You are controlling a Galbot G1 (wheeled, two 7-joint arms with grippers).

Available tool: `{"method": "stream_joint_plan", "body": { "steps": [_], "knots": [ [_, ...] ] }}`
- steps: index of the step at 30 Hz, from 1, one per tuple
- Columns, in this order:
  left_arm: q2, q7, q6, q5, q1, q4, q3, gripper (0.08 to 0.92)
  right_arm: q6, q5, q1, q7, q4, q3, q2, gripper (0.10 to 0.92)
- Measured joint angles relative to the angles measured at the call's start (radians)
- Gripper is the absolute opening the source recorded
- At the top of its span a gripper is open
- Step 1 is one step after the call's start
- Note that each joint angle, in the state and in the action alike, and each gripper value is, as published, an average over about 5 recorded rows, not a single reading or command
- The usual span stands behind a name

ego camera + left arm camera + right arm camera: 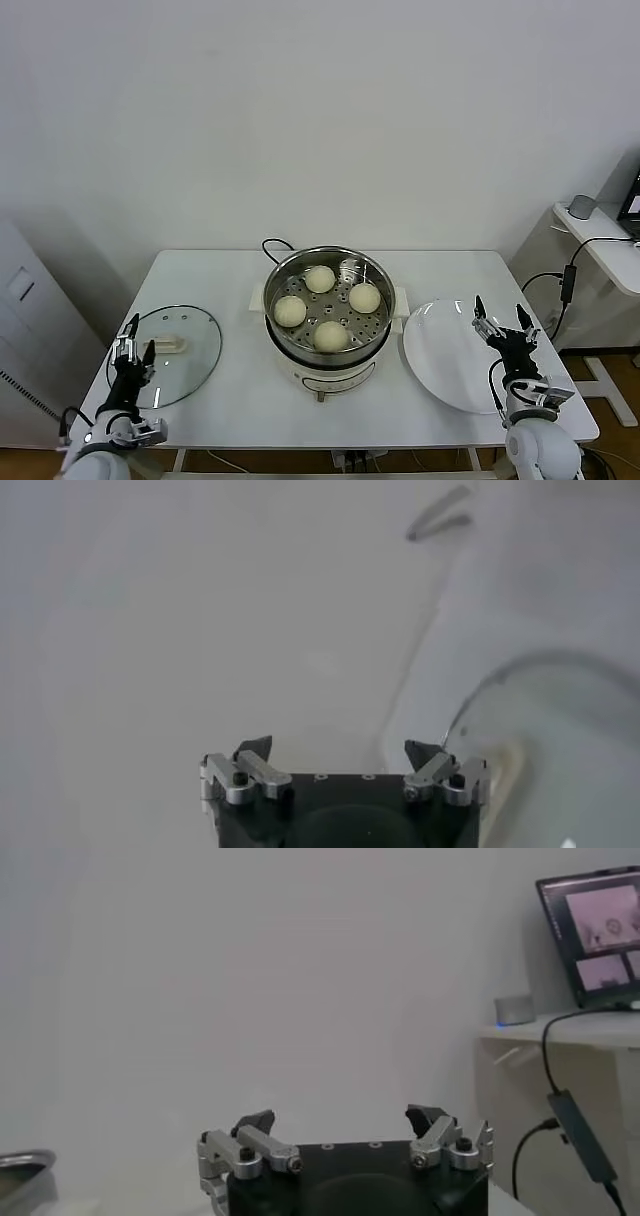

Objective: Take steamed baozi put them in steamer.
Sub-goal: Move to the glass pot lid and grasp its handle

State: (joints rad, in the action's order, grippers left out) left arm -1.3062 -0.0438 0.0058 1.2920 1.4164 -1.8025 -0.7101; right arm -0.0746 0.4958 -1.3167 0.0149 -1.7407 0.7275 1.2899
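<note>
The steamer [375, 270] is a shiny steel basket on a white pot base at the table's middle. Several cream-white baozi lie inside it: one at the back [320, 279], one at the right [364, 298], one at the left [290, 311] and one at the front [331, 336]. My left gripper [133, 337] is raised at the table's front left, over the glass lid's left edge, open and empty. My right gripper [499, 323] is raised at the front right, over the white plate, open and empty. In the wrist views each gripper [337, 752] [341, 1121] has its fingers spread wide.
A round glass lid [195, 345] with a cream handle lies flat at the left. An empty white plate [440, 350] lies right of the steamer. A black cord [272, 247] runs behind the pot. A side table [610, 250] with cables stands off to the right.
</note>
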Motion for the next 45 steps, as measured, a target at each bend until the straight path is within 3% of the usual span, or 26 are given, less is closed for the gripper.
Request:
{"method": "stream_joint_plan", "body": {
  "steps": [14, 45],
  "knots": [
    [0.096, -0.059, -0.058, 0.144, -0.052, 0.169, 0.023, 0.823, -0.003, -0.025, 0.013, 0.009, 0.029, -0.021, 0.016, 0.823],
    [0.084, -0.064, -0.011, 0.165, -0.142, 0.288, 0.071, 0.823, -0.021, -0.059, 0.015, 0.011, 0.067, -0.034, 0.035, 0.823]
  ]
}}
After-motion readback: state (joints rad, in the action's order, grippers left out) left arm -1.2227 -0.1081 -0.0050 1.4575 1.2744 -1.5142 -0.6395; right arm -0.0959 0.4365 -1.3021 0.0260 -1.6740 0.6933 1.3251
